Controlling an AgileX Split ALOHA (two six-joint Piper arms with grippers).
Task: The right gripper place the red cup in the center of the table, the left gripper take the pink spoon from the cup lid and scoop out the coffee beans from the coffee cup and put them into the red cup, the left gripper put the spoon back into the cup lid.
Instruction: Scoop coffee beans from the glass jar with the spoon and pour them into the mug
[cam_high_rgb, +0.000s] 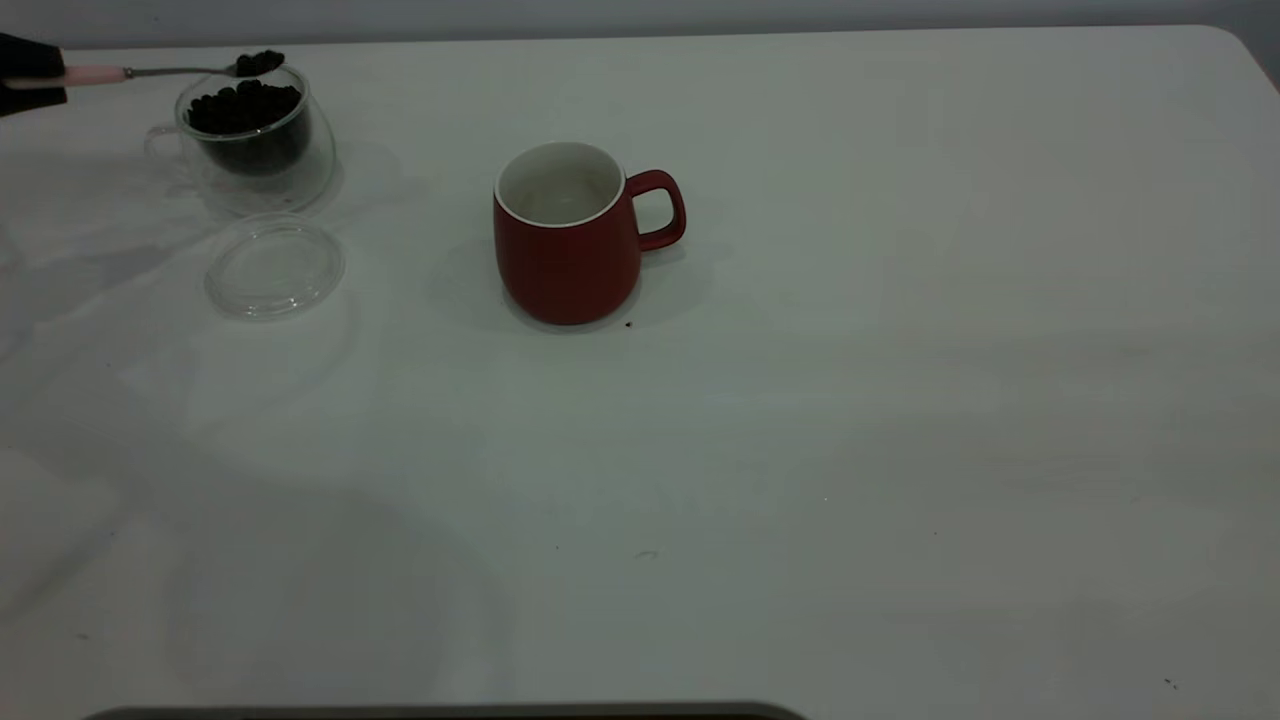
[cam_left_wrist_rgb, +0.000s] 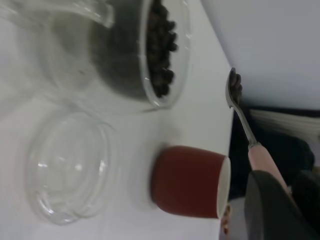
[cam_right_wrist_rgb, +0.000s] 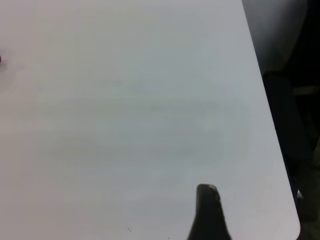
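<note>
Now the left claw (cam_high_rgb: 30, 75), clamped on the pale-pink-handled metal spoon (cam_high_rgb: 170, 71), holds its bean-laden bowl over the clear glass coffee cup (cam_high_rgb: 255, 140); the empty dark-red ceramic mug (cam_high_rgb: 570, 235) stands well rightward, mid-desk, off the spoon's long axis.

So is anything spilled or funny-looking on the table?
One thing: a tiny dark speck lies on the white table by the dark-red ceramic mug; I can't tell if it's a bean.
</note>
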